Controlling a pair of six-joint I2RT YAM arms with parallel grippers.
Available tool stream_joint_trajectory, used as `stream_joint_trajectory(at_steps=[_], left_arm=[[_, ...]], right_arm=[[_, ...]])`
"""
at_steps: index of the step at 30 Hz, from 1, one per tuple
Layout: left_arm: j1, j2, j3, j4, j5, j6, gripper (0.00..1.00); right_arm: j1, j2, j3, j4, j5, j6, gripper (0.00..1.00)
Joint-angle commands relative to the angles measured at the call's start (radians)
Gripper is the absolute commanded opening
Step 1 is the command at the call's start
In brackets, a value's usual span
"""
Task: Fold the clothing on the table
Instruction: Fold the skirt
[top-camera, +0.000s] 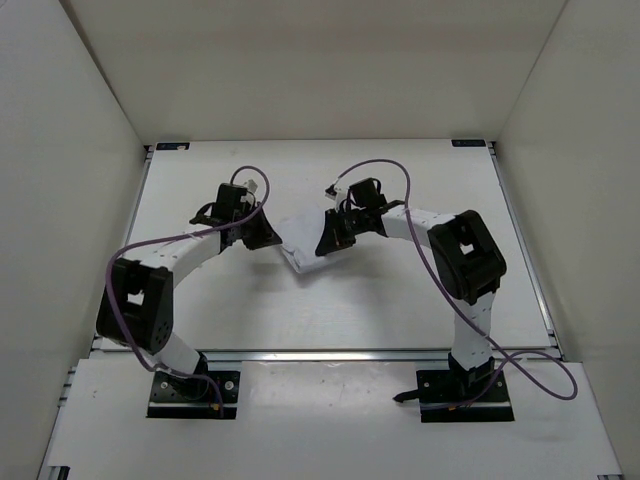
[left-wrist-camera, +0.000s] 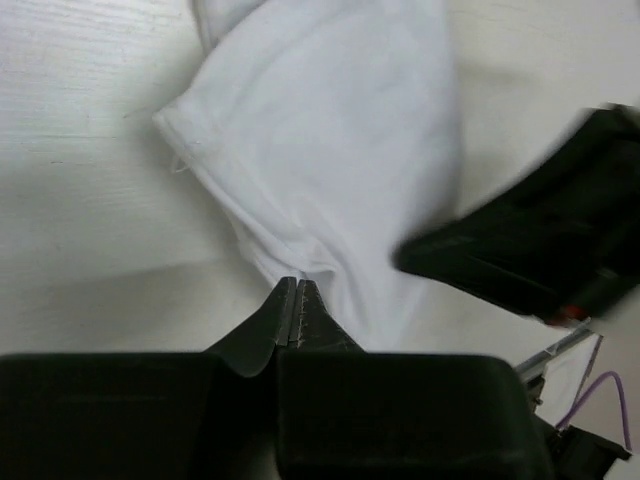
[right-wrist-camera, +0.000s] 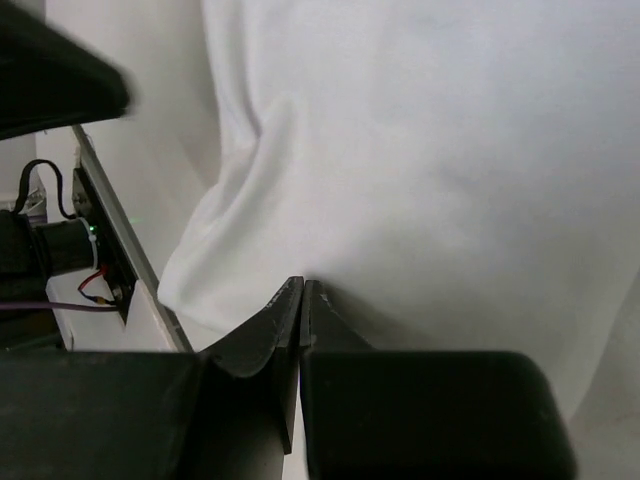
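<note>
Between the left end effector (left-wrist-camera: 298, 290) and the right end effector (right-wrist-camera: 302, 290), the clothing (top-camera: 303, 256) is bunched on the desk (top-camera: 350, 310); an edge is pinched in each closed pair of jaws, seemingly so a fold can be drawn.

The plain white garment (left-wrist-camera: 330, 130) is soft, matt cloth, wrinkled, and it lies on a matt white tabletop (left-wrist-camera: 80, 200) with a faint wood-like grain. The left gripper (left-wrist-camera: 298, 285) and the right gripper (right-wrist-camera: 302, 286) have black fingers of smooth, faintly shiny plastic. The silver rail (top-camera: 330, 354) along the table's near edge is bare metal.
</note>
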Motion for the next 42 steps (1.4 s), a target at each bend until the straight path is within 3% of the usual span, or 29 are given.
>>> stream_joint_trajectory(at_steps=[1, 5, 12, 18, 23, 27, 30, 32, 33, 35, 36, 38, 41, 42], left_arm=[[-0.004, -0.121, 0.016, -0.017, 0.061, 0.025, 0.02], [-0.062, -0.133, 0.013, 0.062, 0.178, -0.007, 0.04], [-0.17, -0.067, -0.038, 0.124, 0.216, -0.032, 0.0], [-0.167, -0.034, -0.165, 0.126, 0.18, -0.011, 0.0], [-0.171, 0.009, -0.194, 0.127, 0.0, 0.005, 0.0], [-0.153, 0.045, -0.144, 0.112, -0.058, 0.023, 0.0], [-0.13, 0.016, -0.09, 0.063, -0.021, 0.048, 0.0], [-0.099, -0.021, -0.054, 0.005, -0.036, 0.071, 0.13], [-0.096, -0.047, -0.032, -0.029, -0.037, 0.086, 0.19], [-0.063, -0.09, 0.002, -0.081, -0.047, 0.132, 0.52], [-0.053, -0.119, 0.017, -0.107, -0.052, 0.146, 0.6], [-0.027, -0.159, 0.045, -0.144, -0.105, 0.205, 0.81], [-0.03, -0.204, 0.088, -0.206, -0.193, 0.29, 0.99], [-0.03, -0.219, 0.089, -0.218, -0.216, 0.319, 0.99]], right_arm=[[-0.009, 0.041, 0.017, 0.089, -0.035, 0.004, 0.0], [-0.02, 0.057, 0.006, 0.156, -0.044, 0.03, 0.0], [-0.032, 0.092, -0.023, 0.259, -0.052, 0.061, 0.01], [-0.04, 0.118, -0.019, 0.287, -0.041, 0.069, 0.01], [-0.057, 0.144, 0.021, 0.238, -0.001, 0.037, 0.0], [-0.077, 0.135, 0.061, 0.169, 0.037, 0.004, 0.0], [-0.104, 0.098, 0.127, 0.071, 0.063, -0.023, 0.0], [-0.127, 0.064, 0.173, 0.023, 0.054, -0.039, 0.15], [-0.138, 0.048, 0.205, -0.026, 0.059, -0.039, 0.33], [-0.155, 0.029, 0.266, -0.105, 0.089, -0.057, 0.71], [-0.156, 0.024, 0.314, -0.17, 0.106, -0.08, 0.99], [-0.159, -0.004, 0.354, -0.246, 0.189, -0.121, 0.99], [-0.141, -0.09, 0.295, -0.281, 0.37, -0.203, 0.99], [-0.139, -0.132, 0.273, -0.278, 0.396, -0.206, 0.99]])
